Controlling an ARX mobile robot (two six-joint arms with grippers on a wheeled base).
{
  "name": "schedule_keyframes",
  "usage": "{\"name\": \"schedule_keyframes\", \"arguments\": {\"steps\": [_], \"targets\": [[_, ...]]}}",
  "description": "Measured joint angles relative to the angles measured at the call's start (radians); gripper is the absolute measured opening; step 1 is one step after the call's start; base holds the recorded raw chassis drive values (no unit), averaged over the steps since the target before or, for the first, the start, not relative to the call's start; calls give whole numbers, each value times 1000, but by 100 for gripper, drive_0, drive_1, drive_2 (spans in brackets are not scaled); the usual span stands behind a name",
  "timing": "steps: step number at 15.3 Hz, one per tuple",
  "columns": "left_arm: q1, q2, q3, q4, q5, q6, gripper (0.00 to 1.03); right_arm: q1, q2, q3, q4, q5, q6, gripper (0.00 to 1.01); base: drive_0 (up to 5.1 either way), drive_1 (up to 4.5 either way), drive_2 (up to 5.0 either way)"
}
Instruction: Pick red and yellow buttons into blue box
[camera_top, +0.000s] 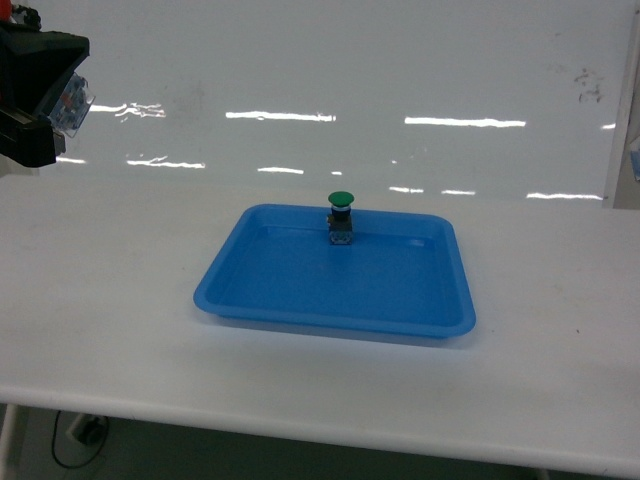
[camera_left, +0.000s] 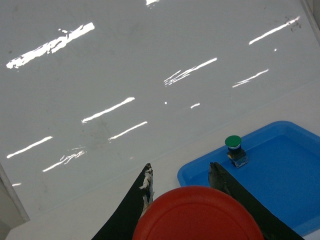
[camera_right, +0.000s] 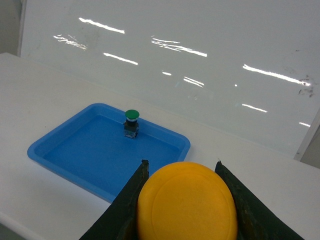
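While both caps sit pinched, left gripper (camera_left: 180, 177) holds red button (camera_left: 197, 214), right gripper (camera_right: 181, 170) yellow button (camera_right: 186, 202). Blue box (camera_top: 240, 300) apparently contains only green button (camera_top: 341, 217). Both drops remain.

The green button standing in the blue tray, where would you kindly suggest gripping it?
From above, closing the claw on the dark body just beneath the cap: the green button stands upright near the blue tray's far rim, and its wider round cap would stop it slipping down.
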Motion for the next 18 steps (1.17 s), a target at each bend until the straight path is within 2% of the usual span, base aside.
{"name": "schedule_keyframes", "arguments": {"steps": [6,14,18], "targets": [[0,2,-2,0,0,0,29,0,1,0,0,0,0,33,41,-444,395],[2,2,-2,-1,-4,0,29,0,0,-1,0,0,0,33,361,-475,125],[2,1,-2,4,-3,0,29,0,0,-1,3,0,0,33,463,-392,-19]]}}
